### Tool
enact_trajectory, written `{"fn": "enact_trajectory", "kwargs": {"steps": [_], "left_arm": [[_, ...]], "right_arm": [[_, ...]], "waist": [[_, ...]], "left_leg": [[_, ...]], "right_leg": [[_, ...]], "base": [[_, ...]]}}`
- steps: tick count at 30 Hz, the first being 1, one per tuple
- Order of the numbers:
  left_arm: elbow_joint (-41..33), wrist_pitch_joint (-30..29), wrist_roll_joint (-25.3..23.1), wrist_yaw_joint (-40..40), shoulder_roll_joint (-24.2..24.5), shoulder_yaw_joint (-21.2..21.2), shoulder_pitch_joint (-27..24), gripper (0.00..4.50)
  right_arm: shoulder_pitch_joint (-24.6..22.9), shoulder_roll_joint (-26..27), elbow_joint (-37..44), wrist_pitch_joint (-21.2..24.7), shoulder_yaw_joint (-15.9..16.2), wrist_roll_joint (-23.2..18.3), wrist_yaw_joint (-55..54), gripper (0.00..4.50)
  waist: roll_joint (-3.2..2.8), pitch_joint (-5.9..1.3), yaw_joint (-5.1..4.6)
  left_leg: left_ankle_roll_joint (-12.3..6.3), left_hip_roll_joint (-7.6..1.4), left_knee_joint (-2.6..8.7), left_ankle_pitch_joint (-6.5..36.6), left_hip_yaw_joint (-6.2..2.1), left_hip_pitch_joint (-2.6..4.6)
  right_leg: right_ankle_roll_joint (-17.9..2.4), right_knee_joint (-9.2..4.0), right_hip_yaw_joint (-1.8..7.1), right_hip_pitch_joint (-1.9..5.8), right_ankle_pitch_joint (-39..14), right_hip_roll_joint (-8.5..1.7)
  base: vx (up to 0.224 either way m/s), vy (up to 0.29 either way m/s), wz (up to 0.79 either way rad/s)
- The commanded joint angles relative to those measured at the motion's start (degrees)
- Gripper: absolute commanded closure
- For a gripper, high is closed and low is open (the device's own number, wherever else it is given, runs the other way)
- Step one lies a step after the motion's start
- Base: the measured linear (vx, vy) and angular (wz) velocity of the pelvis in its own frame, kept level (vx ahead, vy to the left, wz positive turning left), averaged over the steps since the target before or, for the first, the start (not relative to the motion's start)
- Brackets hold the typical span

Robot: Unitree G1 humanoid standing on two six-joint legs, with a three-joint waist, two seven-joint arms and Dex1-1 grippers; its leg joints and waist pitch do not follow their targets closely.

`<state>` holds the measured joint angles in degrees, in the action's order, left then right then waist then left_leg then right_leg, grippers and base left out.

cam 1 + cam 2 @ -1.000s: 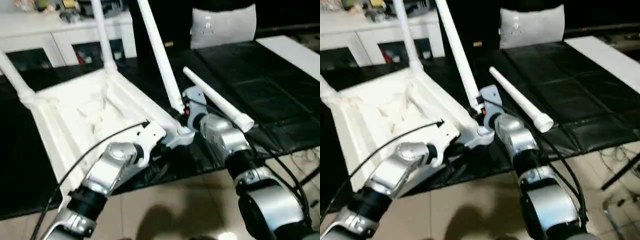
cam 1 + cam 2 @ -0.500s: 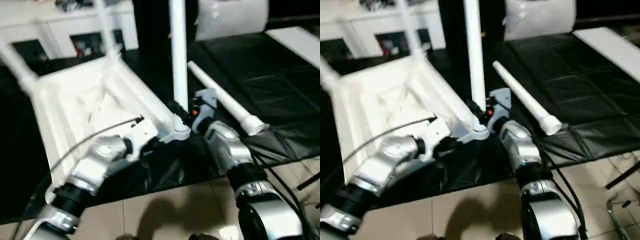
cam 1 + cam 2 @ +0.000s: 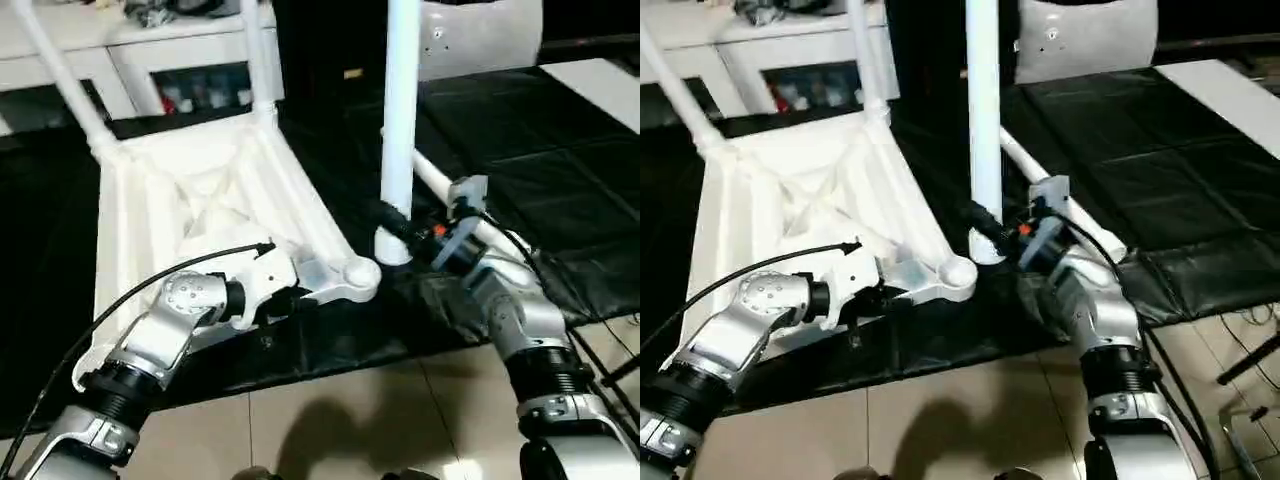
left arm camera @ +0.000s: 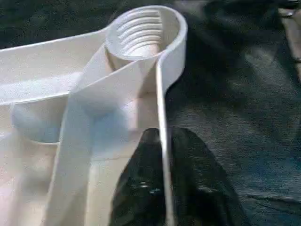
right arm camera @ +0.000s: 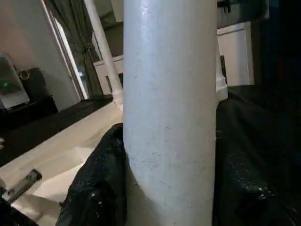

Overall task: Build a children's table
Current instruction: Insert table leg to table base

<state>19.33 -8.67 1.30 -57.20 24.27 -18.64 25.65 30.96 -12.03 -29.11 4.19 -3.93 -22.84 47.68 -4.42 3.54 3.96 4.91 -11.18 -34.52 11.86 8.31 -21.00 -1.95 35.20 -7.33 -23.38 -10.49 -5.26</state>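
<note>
**Third leg held upright beside the open near socket**

Tabletop [image 3: 190, 200] lying upside down across the centre-left of the frame on black mats [image 3: 540, 160], ribbed underside up. Two legs already seated in the far corners, slanting off the upper left [image 3: 60, 75] and upper middle [image 3: 258, 60]. Near-right corner socket [image 3: 358, 278] empty, its inner threads plain in the left wrist view [image 4: 143, 30].

Step in hand, by judgement: fitting the third leg [image 3: 400, 110]. Held upright at centre frame, foot end just right of the open socket, not yet over it. Next move likely: shift the leg's lower end over the socket, keep it plumb, lower it in and turn it down the threads while bracing the tabletop.

Fourth leg [image 3: 1065, 215] lying loose on the mat behind the upright one, partly hidden by the right arm.

Right gripper [image 3: 398, 222] reaching in from lower right, forearm angled up and left, black fingers [image 5: 96, 188] closed around the leg near its base. Left gripper [image 3: 292, 296] coming in from lower left, forearm low, fingers [image 4: 141, 188] narrow, pinching the tabletop's thin side wall just short of the socket.

White cabinet [image 3: 150, 50] along the top left edge, pale floor tiles [image 3: 330, 420] along the bottom.
</note>
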Motion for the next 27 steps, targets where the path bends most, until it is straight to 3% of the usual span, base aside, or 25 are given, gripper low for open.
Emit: {"fn": "enact_trajectory", "kwargs": {"steps": [1, 3, 4, 7, 10, 14, 18, 24, 27], "left_arm": [[-2.4, 1.0, 2.5, -2.0, 0.2, 1.1, 0.6, 3.64], [-3.4, 0.5, 4.4, -2.4, -0.2, 2.5, 0.6, 3.52], [-4.0, 0.0, 5.7, -2.6, -0.5, 3.4, 0.6, 3.52], [-4.4, -0.8, 7.6, -3.1, -0.9, 4.7, 1.0, 3.52], [-3.6, -7.3, 11.2, 2.2, -3.7, 10.1, 5.6, 3.52], [-1.5, -9.2, 11.1, 7.4, -5.7, 12.7, 8.9, 3.52], [-0.1, -13.7, 9.5, 18.9, -9.7, 15.1, 15.3, 3.52], [-1.4, -16.3, 8.8, 22.4, -12.1, 14.9, 17.6, 3.52], [-7.6, -17.7, 9.3, 20.2, -14.4, 12.1, 16.6, 3.52]], "right_arm": [[-0.4, 0.1, 1.6, 0.3, 0.6, -0.4, -0.1, 2.62], [-0.5, 0.2, 1.8, 0.4, 1.0, 0.1, -0.3, 2.62], [-0.5, 0.3, 2.0, 0.4, 1.2, 0.4, -0.4, 2.62], [-0.7, 0.4, 2.5, 0.7, 1.7, 1.0, -0.6, 2.62], [-1.5, 1.5, 4.8, 1.5, 3.3, 2.1, -1.3, 2.62], [-1.8, 2.1, 5.3, 1.7, 3.9, 2.6, -1.8, 2.62], [-2.3, 2.1, 5.5, 1.4, 6.5, 5.0, -2.1, 2.62], [-2.6, 2.3, 6.2, 1.7, 7.3, 5.9, -2.6, 2.62], [-2.4, 2.2, 5.7, 1.5, 7.7, 7.3, -3.3, 2.62]], "waist": [[0.45, -4.4, 0.15], [0.34, -4.7, 0.2], [0.34, -4.88, 0.2], [0.44, -4.84, 0.27], [0.67, -4.74, 0.39], [0.86, -4.6, 0.82], [1.07, -4.76, 0.84], [1.14, -5.02, 1.27], [1.13, -5.37, 1.41]], "left_leg": [[-3.91, -1.67, 3.89, 6.1, 0.1, -0.32], [-4.63, -1.66, 3.62, 3.5, 0.11, -0.35], [-5.49, -1.71, 3.4, 1.4, 0.1, -0.51], [-6.38, -1.5, 3.24, 1.3, 0.3, -0.47], [-6.25, -1.5, 3.24, 1.8, 0.55, -0.37], [-5.34, -1.33, 3.29, 3.2, 0.53, -0.36], [-5.55, -1.2, 2.97, 1.1, 0.64, -0.51], [-7.4, -1.08, 2.63, -1.4, 0.45, -0.84], [-8.56, -1.31, 2.23, -4.0, 0.3, -1.01]], "right_leg": [[-9.6, -4.44, 3.6, 4.03, -12.9, -3.56], [-10.8, -3.83, 3.65, 4.03, -8.5, -3.48], [-12.4, -3.28, 3.63, 4.1, -4.0, -3.4], [-13.1, -3.22, 3.63, 4.17, -3.1, -3.38], [-12.7, -3.38, 3.64, 4.12, -5.0, -3.31], [-10.8, -4.05, 3.53, 4.24, -10.1, -3.38], [-9.9, -3.82, 3.56, 4.16, -8.3, -2.97], [-10.7, -3.55, 3.44, 4.31, -5.2, -3.11], [-11.9, -2.89, 3.48, 4.26, -1.7, -3.21]], "base": [[0.0, 0.0, 0.0], [0.0, 0.0, 0.0], [0.0, 0.0, 0.0], [0.0, 0.0, 0.0], [0.0, 0.0, 0.0], [0.0, 0.0, 0.0], [0.0, 0.0, 0.0], [0.0, 0.0, 0.0], [0.0, 0.0, 0.0]]}}
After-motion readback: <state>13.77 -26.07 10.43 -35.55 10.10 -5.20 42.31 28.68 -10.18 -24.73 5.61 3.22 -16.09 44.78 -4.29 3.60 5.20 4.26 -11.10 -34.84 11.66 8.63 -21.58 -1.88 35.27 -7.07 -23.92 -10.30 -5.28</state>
